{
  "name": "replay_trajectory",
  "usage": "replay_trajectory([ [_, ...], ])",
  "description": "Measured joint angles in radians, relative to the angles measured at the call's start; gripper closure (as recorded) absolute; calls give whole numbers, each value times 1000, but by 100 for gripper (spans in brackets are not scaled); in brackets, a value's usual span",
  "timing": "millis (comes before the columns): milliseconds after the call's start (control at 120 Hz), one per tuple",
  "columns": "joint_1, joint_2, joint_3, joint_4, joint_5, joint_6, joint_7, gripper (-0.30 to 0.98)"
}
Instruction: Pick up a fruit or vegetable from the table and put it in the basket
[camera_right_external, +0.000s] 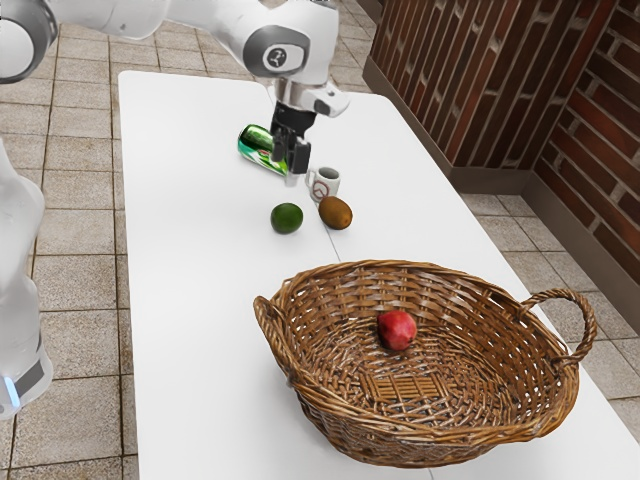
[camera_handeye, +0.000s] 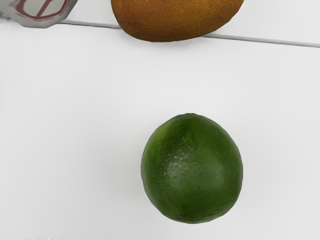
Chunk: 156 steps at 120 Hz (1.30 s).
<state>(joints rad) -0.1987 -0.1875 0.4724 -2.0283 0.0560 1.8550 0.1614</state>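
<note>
1 red fruit (camera_right_external: 397, 330) is held in the basket (camera_right_external: 325, 424); whether the gripper (camera_right_external: 292, 168) is open or closed cannot be told.

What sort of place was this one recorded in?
Perhaps a patio or a plain indoor test room; I can't tell which. The brick wall, tiled floor and white table suggest it.

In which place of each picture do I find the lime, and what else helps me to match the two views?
Exterior view: the lime is on the table, left of the picture's middle, beside the brown fruit.
Wrist view: it is whole, near the picture's middle, apart from the brown fruit, which the picture's edge cuts.
Shared landmark: the mug with the red mark, close to the brown fruit.
</note>
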Motion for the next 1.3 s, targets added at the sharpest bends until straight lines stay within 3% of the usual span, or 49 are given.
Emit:
replay_trajectory([
  [542,-62,-7,23,-101,-1,51,-183,0],
  [1300,-51,74,25,-110,-14,129,-274,0],
])
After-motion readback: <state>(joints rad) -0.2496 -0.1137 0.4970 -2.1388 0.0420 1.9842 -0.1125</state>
